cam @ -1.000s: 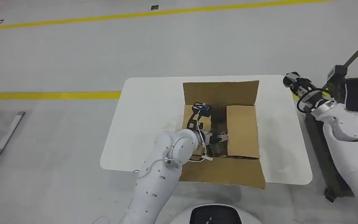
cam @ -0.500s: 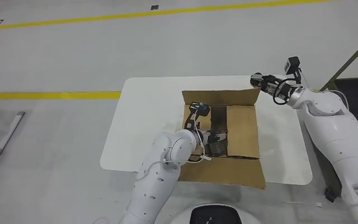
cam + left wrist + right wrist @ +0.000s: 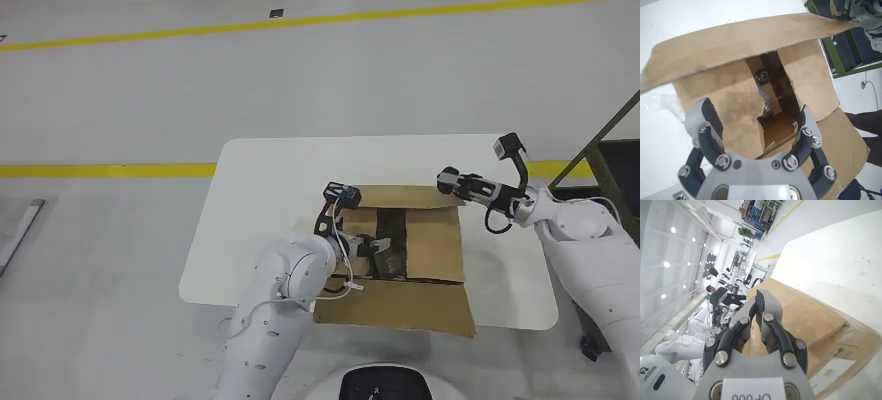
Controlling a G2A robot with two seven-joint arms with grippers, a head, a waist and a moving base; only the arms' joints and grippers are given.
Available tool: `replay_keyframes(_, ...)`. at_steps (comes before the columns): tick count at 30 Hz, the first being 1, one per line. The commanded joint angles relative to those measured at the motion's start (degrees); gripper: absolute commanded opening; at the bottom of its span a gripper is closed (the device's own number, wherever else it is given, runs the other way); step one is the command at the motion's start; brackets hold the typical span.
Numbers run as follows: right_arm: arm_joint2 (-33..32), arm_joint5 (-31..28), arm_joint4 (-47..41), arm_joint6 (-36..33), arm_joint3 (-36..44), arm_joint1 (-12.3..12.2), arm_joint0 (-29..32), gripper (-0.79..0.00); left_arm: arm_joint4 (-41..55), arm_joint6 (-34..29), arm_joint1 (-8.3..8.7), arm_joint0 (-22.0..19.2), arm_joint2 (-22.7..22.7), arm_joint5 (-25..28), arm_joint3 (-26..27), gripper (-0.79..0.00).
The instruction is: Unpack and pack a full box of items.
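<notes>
From above, the cardboard box [image 3: 435, 235] sits on the white table [image 3: 260, 220] with its two side flaps folded in and a dark slot between them that runs from the near side to the far. The left pincer [image 3: 372, 243] hangs right over that slot. The right pincer [image 3: 446, 180] is at the far right corner, against the end of the far flap [image 3: 400, 196], which leans in over the opening. In the left wrist view, the left pincer is spread wide and holds nothing. Straight ahead of it, down in the slot, lies what looks like a bottle [image 3: 765, 98] with a clear body and a black cap [image 3: 762, 75], cap end farther off. Its long axis runs along the slot, so the fingers stand one to each side of it, and I judge the left arm much the nearer for lifting it out. Room is tight: the side flaps crowd the slot and the far flap overhangs it. In the right wrist view, the right pincer [image 3: 758, 296] is drawn almost together at the flap's edge; whether it pinches the cardboard I cannot tell. The table beyond is lightly scuffed.
</notes>
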State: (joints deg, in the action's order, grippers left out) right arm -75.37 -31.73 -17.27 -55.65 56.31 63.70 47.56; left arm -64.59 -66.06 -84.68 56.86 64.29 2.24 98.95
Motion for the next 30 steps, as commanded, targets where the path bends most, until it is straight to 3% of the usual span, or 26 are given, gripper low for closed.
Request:
replay_keyframes(1,0.2,0.2,0.0,0.5,0.7,0.0,1.0,-0.785,-1.1,-1.6,0.53,1.5,0.9,2.4,2.2,0.0)
replay_keyframes(9,1.6,1.4,2.1,4.0,3.8,0.1,4.1,-0.785,-6.0,-8.4,2.8,8.8,6.5,9.2,13.9,0.0)
replay_keyframes(16,2.4,2.3,4.2,6.5,5.9,0.2,5.7,-0.785,-12.6,-7.1,3.95,14.8,11.2,6.7,21.5,0.0)
replay_keyframes(24,3.0,2.6,4.8,7.5,5.9,0.3,5.9,-0.785,-15.5,-9.5,5.07,22.3,18.6,4.3,23.8,0.0)
replay_keyframes(30,3.3,2.6,5.2,8.0,5.9,0.3,5.7,-0.785,-14.3,-10.2,5.48,26.3,18.7,5.7,23.4,0.0)
